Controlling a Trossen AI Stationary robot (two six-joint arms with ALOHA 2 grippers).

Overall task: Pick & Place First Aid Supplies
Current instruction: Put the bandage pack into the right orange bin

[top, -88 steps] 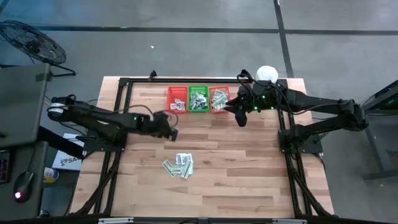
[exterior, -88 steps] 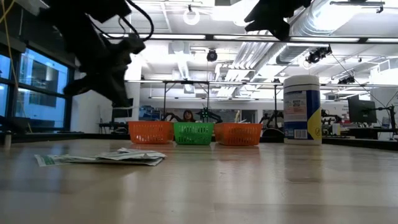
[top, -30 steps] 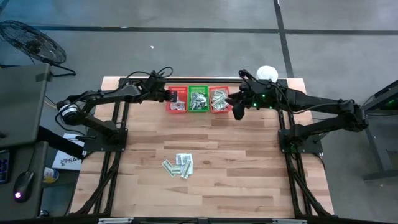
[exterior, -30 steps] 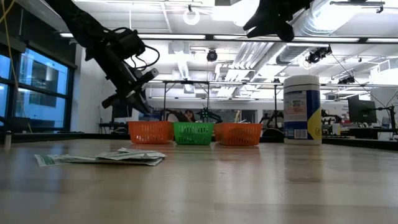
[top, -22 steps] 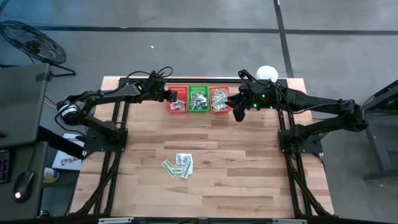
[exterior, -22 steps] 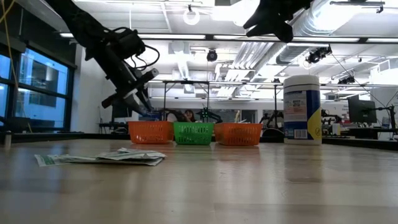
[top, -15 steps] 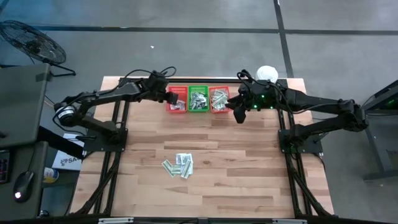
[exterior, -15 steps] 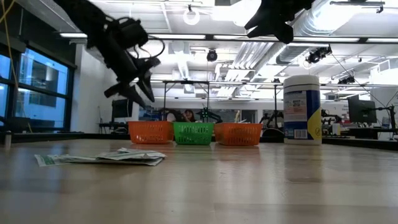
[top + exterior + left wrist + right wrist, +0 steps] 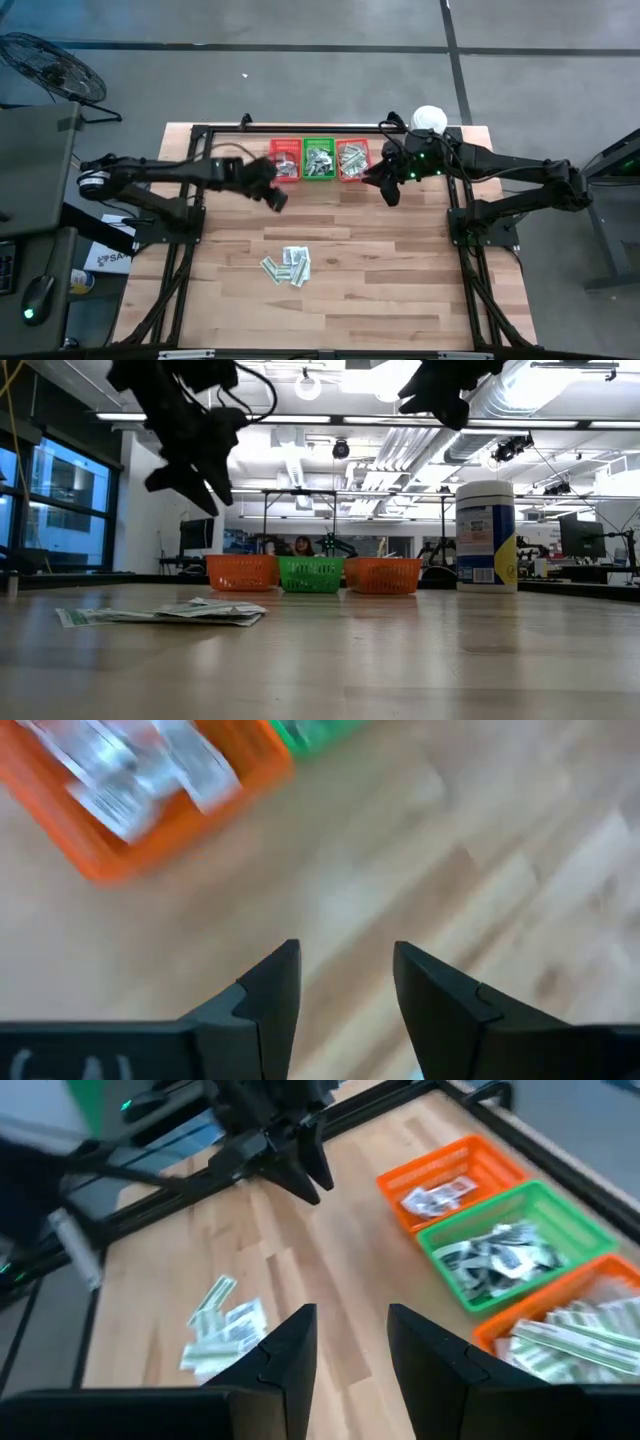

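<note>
Right now I have the left tool (image 9: 277, 197) hanging over bare tabletop (image 9: 400, 270) just below the red basket (image 9: 284, 159) in the upper middle of the high view; its wrist camera shows the two fingers (image 9: 270, 990) spread apart with nothing between them. The right tool (image 9: 388, 190) waits near the right-hand orange basket (image 9: 352, 159), fingers parted and empty too, as its own camera shows. The green basket (image 9: 320, 158) sits between the two and, like them, already holds packets. What I still have to move is the loose pile of first aid packets (image 9: 287, 266) in the lower middle of the high view, well apart from both tools, lying flat on the wood. I judge these to be very light, thin paper sachets: flexible, a little slick, and prone to slide or fan out if nudged. They overlap, so a pinch may lift more than one. I would come straight down on a strip at the edge of the pile, across its narrow width, so one finger can get under a lifted edge; the green-and-white strip (image 9: 211, 1296) lying apart looks the easiest. A light squeeze should do, since there is nothing here to crush but plenty to scatter.
</note>
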